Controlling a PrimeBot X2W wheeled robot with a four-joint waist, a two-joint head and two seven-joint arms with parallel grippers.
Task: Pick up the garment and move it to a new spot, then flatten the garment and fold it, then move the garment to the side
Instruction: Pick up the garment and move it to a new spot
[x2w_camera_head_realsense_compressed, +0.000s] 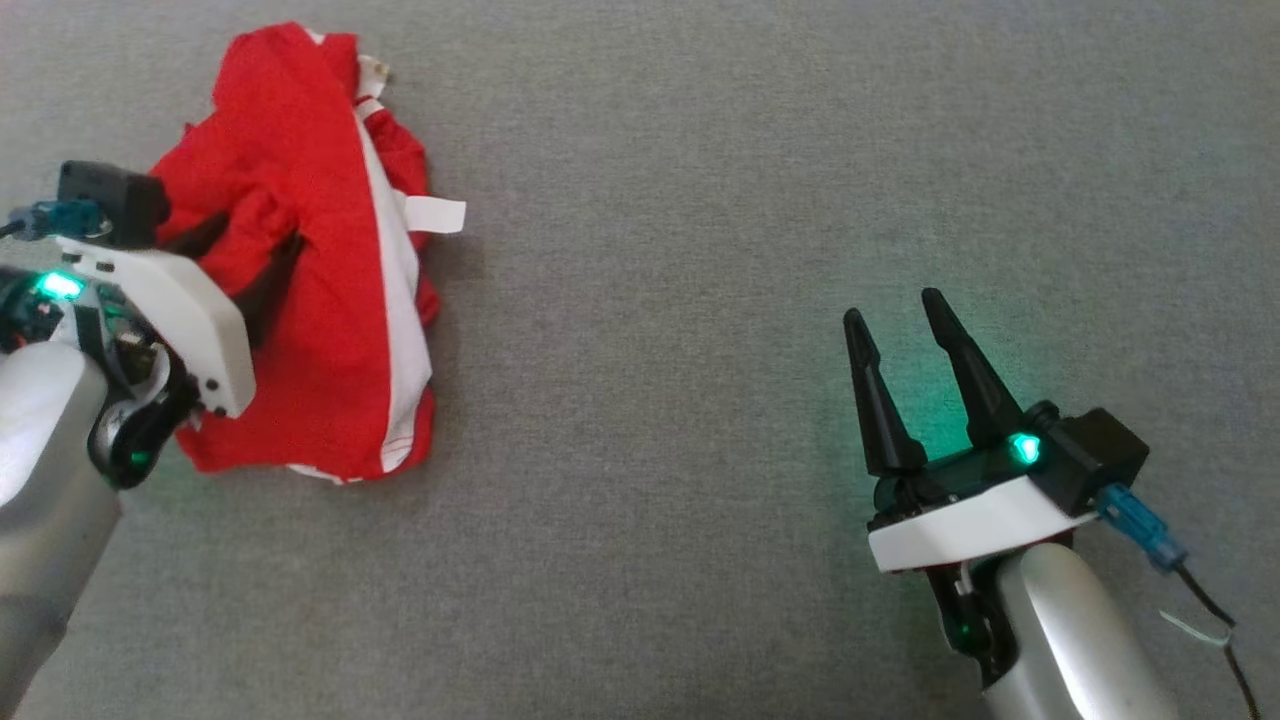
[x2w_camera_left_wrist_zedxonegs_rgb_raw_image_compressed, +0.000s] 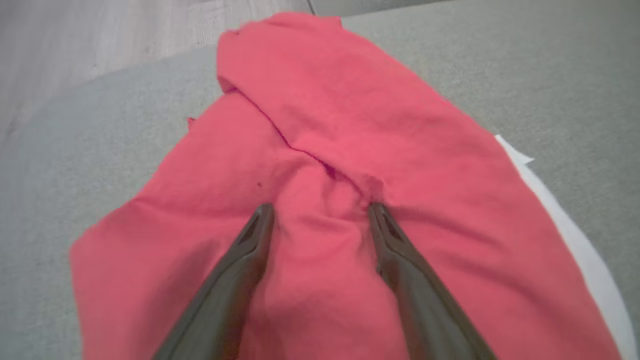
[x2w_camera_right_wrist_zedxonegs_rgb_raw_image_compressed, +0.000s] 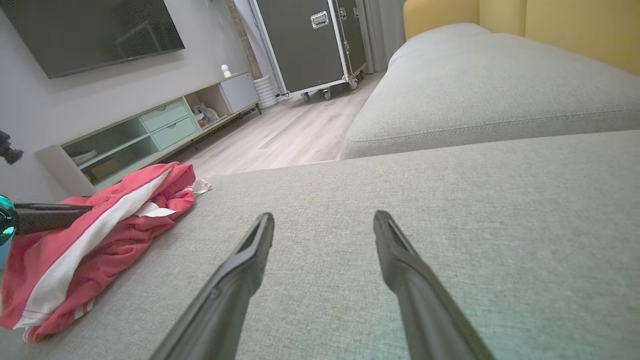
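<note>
Items on my screens, largest first: grey sofa seat (x2w_camera_head_realsense_compressed: 720, 180) — bare fabric across most of the head view; red garment (x2w_camera_head_realsense_compressed: 320, 300) with a white stripe, crumpled on the seat at far left; left pincer (x2w_camera_left_wrist_zedxonegs_rgb_raw_image_compressed: 320, 207) — spread wide, both tips pressed into the red cloth, a ridge between them, not clenched; right pincer (x2w_camera_head_realsense_compressed: 894, 306), released, over bare seat, well apart from the garment
</note>
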